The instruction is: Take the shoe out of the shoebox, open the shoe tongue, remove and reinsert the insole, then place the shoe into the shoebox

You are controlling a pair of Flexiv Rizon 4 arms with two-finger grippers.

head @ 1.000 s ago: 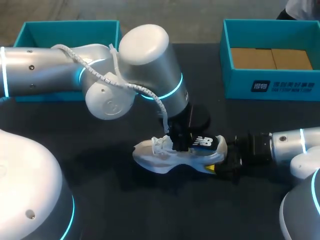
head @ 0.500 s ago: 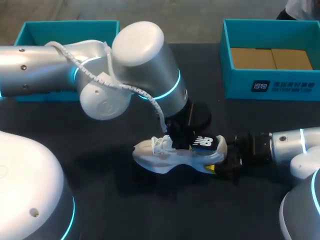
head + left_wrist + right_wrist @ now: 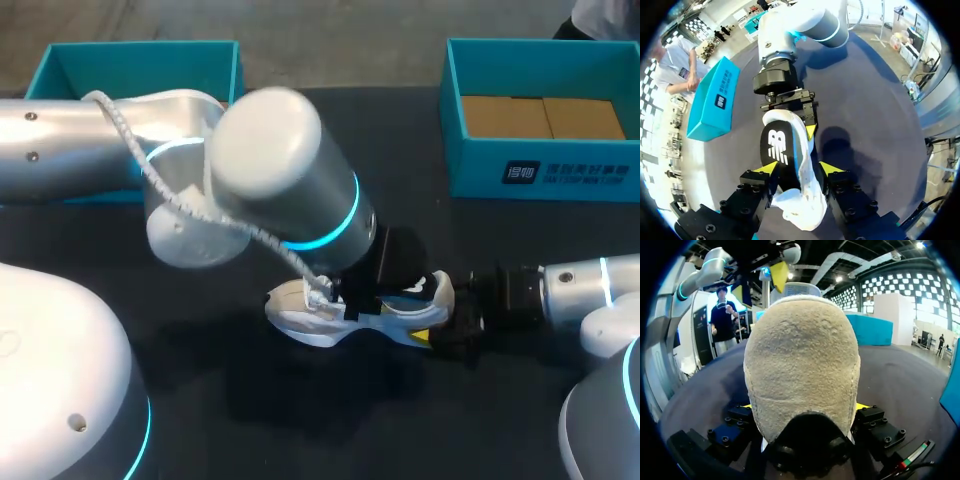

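My right gripper (image 3: 440,318) is pinched on the heel of the shoe (image 3: 295,315), its arm low and level, to pin it, I judge, where it lies on the table (image 3: 230,420). My left arm leans steeply over the shoe's middle. The left gripper (image 3: 799,168) is spread, a tip either side, likely to open the tongue.

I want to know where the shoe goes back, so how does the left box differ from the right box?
The left box shows only a bit of brown cardboard inside; the right box shows much more. My left arm covers part of the left box; nothing covers the right box. Only the right box shows print on its near wall. Both are teal, open-topped, at the table's far side.
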